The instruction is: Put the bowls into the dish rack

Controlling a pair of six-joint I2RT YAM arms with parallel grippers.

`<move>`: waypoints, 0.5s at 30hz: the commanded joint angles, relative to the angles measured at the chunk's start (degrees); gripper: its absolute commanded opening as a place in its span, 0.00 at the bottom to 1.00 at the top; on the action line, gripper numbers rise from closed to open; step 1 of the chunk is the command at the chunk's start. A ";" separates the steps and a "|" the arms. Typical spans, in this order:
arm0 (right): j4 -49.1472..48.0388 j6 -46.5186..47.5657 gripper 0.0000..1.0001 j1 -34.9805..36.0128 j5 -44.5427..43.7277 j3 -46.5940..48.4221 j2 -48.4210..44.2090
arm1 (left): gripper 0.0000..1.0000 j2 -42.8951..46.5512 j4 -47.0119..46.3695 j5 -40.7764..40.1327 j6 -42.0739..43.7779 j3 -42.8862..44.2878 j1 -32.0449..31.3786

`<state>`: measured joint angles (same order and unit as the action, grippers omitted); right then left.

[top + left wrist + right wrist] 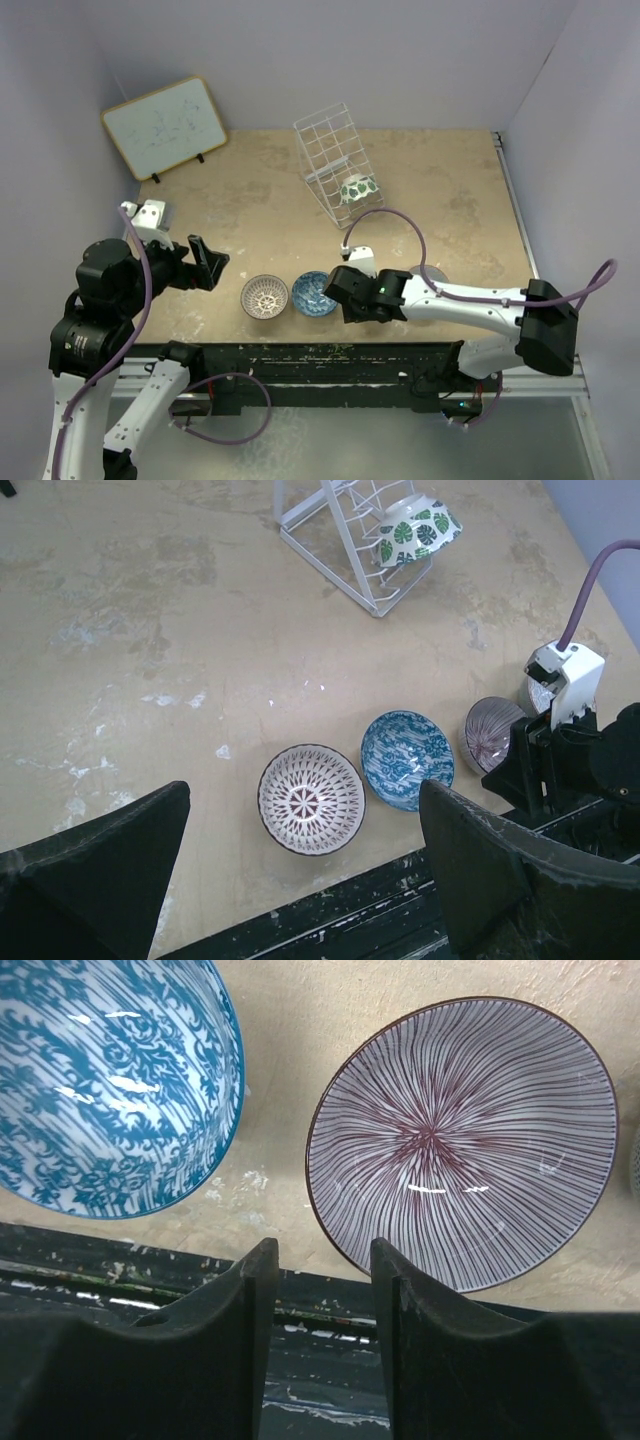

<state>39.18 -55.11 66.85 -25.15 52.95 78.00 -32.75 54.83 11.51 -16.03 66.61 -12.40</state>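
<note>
The white wire dish rack [328, 150] stands at the back and holds the green-and-white bowl [358, 187], tilted on its base; both show in the left wrist view [335, 540] [415, 526]. The brown-and-white bowl [265, 296] and the blue bowl [313, 293] sit side by side near the front edge. My right gripper [320, 1255] is partly open, closing and empty, its fingers just off the near rim of the mauve-pink bowl [460, 1140]. My left gripper [208, 262] is open and empty, held up left of the brown-and-white bowl [311, 799]. A pale bowl [432, 272] is partly hidden behind my right arm.
A framed whiteboard [165, 125] leans at the back left. The table's black front edge [380, 910] runs just below the row of bowls. My right arm [470, 300] lies along the front right. Walls close in the left, back and right.
</note>
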 commanded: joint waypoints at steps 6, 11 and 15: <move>-4.27 3.55 0.46 0.04 -2.09 -2.15 2.34 | 0.99 0.33 -1.65 -0.57 -0.72 -1.41 -0.14; -4.94 4.37 0.46 -0.04 -3.30 -2.15 4.60 | 0.99 0.17 -1.83 -0.78 -0.59 -1.48 -0.16; -5.43 4.26 0.39 -0.04 -3.86 -2.15 7.32 | 0.99 0.15 -1.57 -0.72 -0.44 -1.69 -0.16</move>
<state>34.44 -51.68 66.83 -26.30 51.05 83.18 -32.69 54.96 11.29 -16.05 65.01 -12.40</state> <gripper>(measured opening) 0.442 0.990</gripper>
